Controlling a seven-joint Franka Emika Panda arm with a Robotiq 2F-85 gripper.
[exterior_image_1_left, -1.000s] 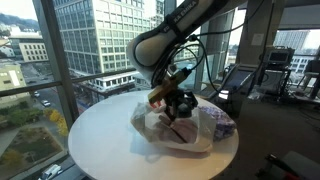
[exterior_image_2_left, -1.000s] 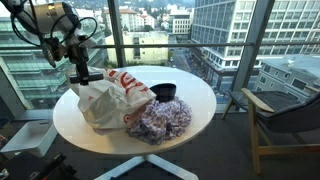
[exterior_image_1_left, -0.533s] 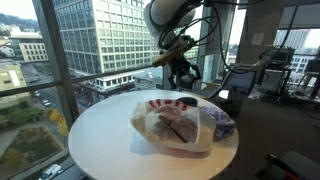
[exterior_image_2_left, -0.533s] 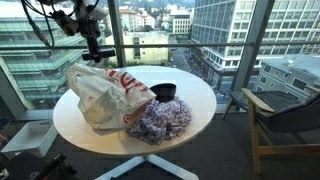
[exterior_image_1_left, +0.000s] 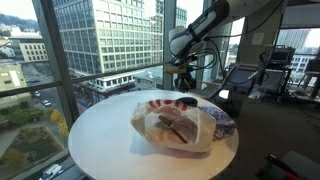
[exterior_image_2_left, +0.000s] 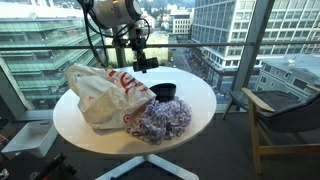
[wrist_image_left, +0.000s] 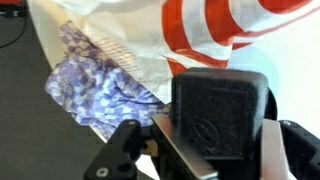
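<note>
My gripper (wrist_image_left: 207, 140) is shut on a black rectangular block (wrist_image_left: 220, 112) with an embossed round logo. In both exterior views the gripper (exterior_image_1_left: 185, 80) (exterior_image_2_left: 143, 62) hangs above the round white table (exterior_image_1_left: 100, 140) (exterior_image_2_left: 205, 95), over its edge near the window. Below and beside it lies a white plastic bag with red stripes (exterior_image_1_left: 170, 125) (exterior_image_2_left: 95, 95) (wrist_image_left: 200, 30). A blue-and-white patterned cloth (exterior_image_1_left: 222, 122) (exterior_image_2_left: 160, 120) (wrist_image_left: 100, 85) lies against the bag. A small black bowl (exterior_image_2_left: 164, 93) (exterior_image_1_left: 188, 102) stands on the table just below the gripper.
Floor-to-ceiling windows surround the table. A grey armchair (exterior_image_2_left: 285, 115) stands beside it. Desks with equipment (exterior_image_1_left: 275, 70) stand behind the table in an exterior view.
The gripper has swung across above the table toward the black bowl, carrying the black block. The bag has kept about the same shape.
</note>
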